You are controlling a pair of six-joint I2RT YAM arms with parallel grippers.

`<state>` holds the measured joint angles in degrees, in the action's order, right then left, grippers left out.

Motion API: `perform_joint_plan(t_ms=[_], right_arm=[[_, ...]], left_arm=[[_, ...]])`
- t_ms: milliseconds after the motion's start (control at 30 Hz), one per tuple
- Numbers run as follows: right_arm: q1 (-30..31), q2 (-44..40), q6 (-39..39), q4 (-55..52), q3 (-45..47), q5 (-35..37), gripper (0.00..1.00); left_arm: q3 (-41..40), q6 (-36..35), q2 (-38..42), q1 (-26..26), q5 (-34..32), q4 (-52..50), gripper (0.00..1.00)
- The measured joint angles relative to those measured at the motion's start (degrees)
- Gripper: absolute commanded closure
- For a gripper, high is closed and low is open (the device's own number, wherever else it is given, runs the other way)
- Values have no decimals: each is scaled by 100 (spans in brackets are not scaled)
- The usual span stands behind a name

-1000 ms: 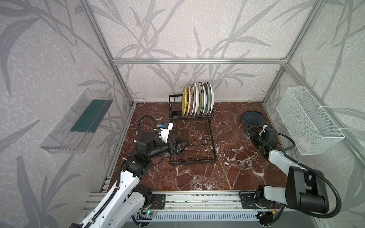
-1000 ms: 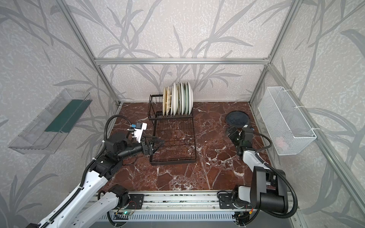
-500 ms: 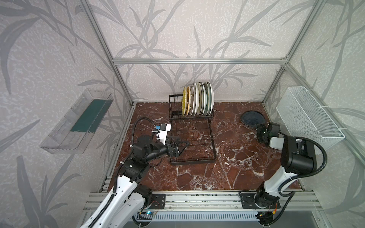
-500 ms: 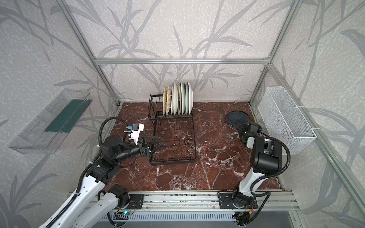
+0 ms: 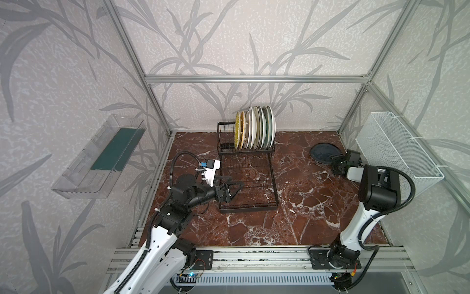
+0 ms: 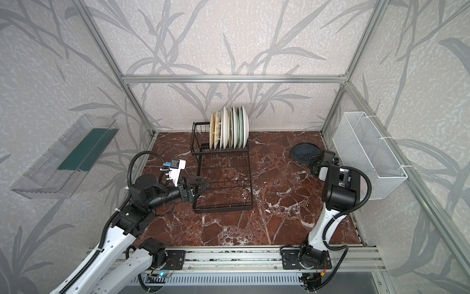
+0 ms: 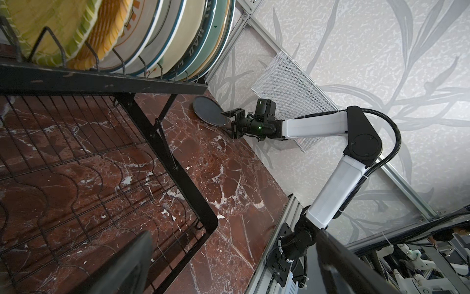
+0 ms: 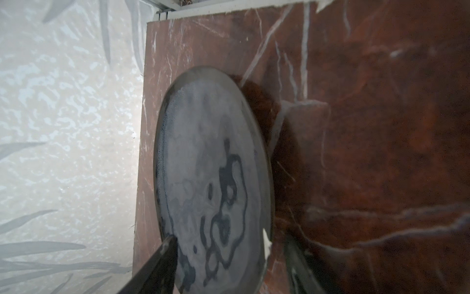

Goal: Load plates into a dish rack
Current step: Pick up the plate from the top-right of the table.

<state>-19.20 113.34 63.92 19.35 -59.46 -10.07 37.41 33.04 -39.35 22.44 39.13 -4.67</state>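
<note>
The right gripper's two fingers stand apart with the near rim of the dark blue plate between them. One finger reaches over the plate's face. The other sits just off its edge, and a sliver of floor shows between that finger and the rim, so nothing is pinched yet. In both top views the plate lies on the red marble floor at about two o'clock, near the back right corner and well apart from the rack. From where I stand I can't tell whether its near edge is raised.

Behind the gripper the right arm folds back toward five o'clock. Beside it, a white mesh basket hangs on the wall at three o'clock.

The left gripper has its fingers spread wide and empty. It hovers at about nine o'clock over the left front part of the lower grid tray.

The dish rack stands at twelve o'clock against the back wall. In its raised upper basket a row of plates stands on edge, packed close together. The yellow woven ones are at the nine o'clock end and the pale green ones at the three o'clock end. A clear plastic bin is fixed to the wall at nine o'clock.
</note>
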Motion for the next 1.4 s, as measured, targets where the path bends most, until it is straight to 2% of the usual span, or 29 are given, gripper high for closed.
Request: perform_joint_plan(t_ms=[333, 467, 767, 1133, 1400], right_arm=[[-66, 332, 289, -153, -376, -179, 56], [-92, 415, 358, -57, -378, -264, 70], [-122, 579, 396, 212, -334, -372, 90], [-122, 579, 369, 787, -33, -647, 100], [-114, 232, 413, 1556, 887, -1049, 100]], left_arm=[[-9, -2, 76, 0, -59, -2, 1], [-9, -4, 149, 0, -103, -2, 1], [-9, -9, 282, -15, -179, 0, 1], [-17, -57, 393, -35, -297, -7, 1], [-105, -109, 505, -37, -540, -2, 1]])
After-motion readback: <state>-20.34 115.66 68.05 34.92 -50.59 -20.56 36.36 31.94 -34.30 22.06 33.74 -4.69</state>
